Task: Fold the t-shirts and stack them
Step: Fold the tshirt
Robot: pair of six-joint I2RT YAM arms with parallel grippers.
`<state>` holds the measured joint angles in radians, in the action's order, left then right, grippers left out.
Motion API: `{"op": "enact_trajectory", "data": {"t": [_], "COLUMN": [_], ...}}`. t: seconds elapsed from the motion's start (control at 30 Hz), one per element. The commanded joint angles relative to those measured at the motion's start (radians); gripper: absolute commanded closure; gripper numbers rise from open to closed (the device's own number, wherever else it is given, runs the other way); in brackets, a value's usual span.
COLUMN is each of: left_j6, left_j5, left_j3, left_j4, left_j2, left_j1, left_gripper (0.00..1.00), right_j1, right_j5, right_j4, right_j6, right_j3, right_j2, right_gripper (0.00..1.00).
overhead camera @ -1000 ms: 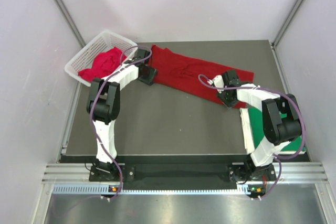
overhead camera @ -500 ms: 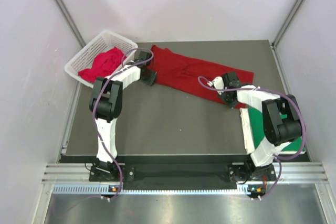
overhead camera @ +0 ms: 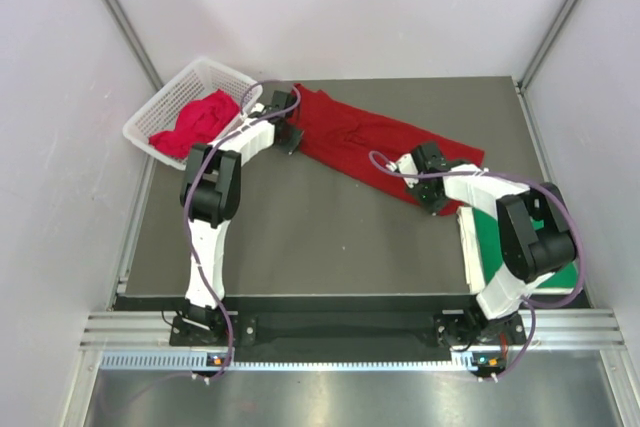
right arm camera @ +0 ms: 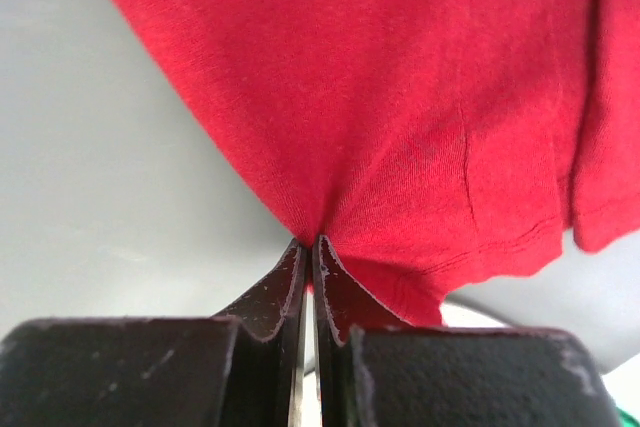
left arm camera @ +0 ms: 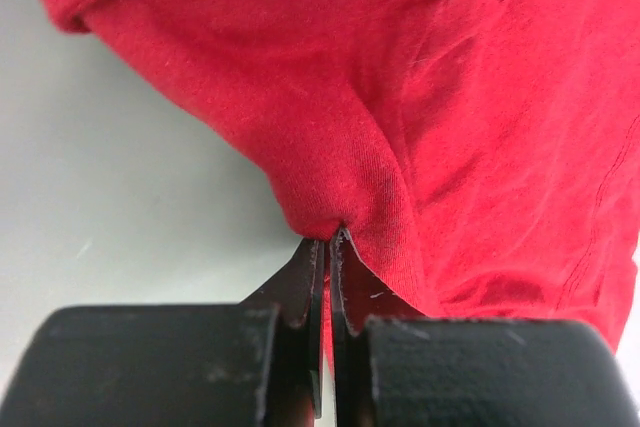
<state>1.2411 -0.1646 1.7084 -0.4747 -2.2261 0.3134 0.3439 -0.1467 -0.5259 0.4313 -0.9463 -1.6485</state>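
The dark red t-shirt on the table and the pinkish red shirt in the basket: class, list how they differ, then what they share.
The dark red t-shirt lies stretched across the table; the pinkish red shirt sits bunched in the basket. The left gripper and right gripper pinch the dark red t-shirt's edge; nothing touches the pinkish red shirt. Both are plain reddish cloth.

A white plastic basket (overhead camera: 170, 92) with little holes is seen in the upper left of the frame, at the corner of a dark grey table (overhead camera: 320, 237). A flat green sheet with white edges (overhead camera: 468, 247) is laid at the table's lower right. A silver metal rail (overhead camera: 130, 329) is fixed along the bottom. Pale walls (overhead camera: 350, 7) are seen behind.
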Motion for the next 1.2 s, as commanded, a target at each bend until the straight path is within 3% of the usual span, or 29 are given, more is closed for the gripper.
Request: {"op": "enact_trajectory", "data": {"t": [0.0,0.4,0.5,0.63,0.83,1.03,1.17], "left_j6": [-0.074,-0.158,-0.190,-0.242,-0.292,-0.299,-0.321], "left_j5": [-0.052,-0.039,-0.004,0.026,0.054,0.128,0.119], "left_j3": [0.082,0.137,0.145,0.180,0.188,0.161,0.183], "left_j4": [0.038,0.080,0.117,0.122,0.104,0.116,0.036], "left_j2": [-0.027,-0.079,-0.087,-0.096,-0.053,-0.012,0.006], "left_j1": [0.001,0.001,0.000,0.000,0.000,-0.010,-0.014], "left_gripper": [1.00,1.00,0.94,0.77,0.65,0.63,0.63], "right_j1": [0.067,0.254,0.308,0.382,0.460,0.556,0.631], "right_j5": [0.053,0.078,0.090,0.108,0.117,0.144,0.144], "right_j4": [-0.094,-0.171,-0.163,-0.145,-0.140,-0.106,-0.118], "right_j6": [-0.087,-0.331,-0.396,-0.459,-0.509,-0.562,-0.597], "right_j3": [-0.055,-0.164,-0.164,-0.152,-0.167,-0.183,-0.227], "right_j2": [-0.002,-0.070,-0.074,-0.094,-0.109,-0.115,-0.163], "right_gripper": [1.00,1.00,1.00,1.00,1.00,1.00,1.00]}}
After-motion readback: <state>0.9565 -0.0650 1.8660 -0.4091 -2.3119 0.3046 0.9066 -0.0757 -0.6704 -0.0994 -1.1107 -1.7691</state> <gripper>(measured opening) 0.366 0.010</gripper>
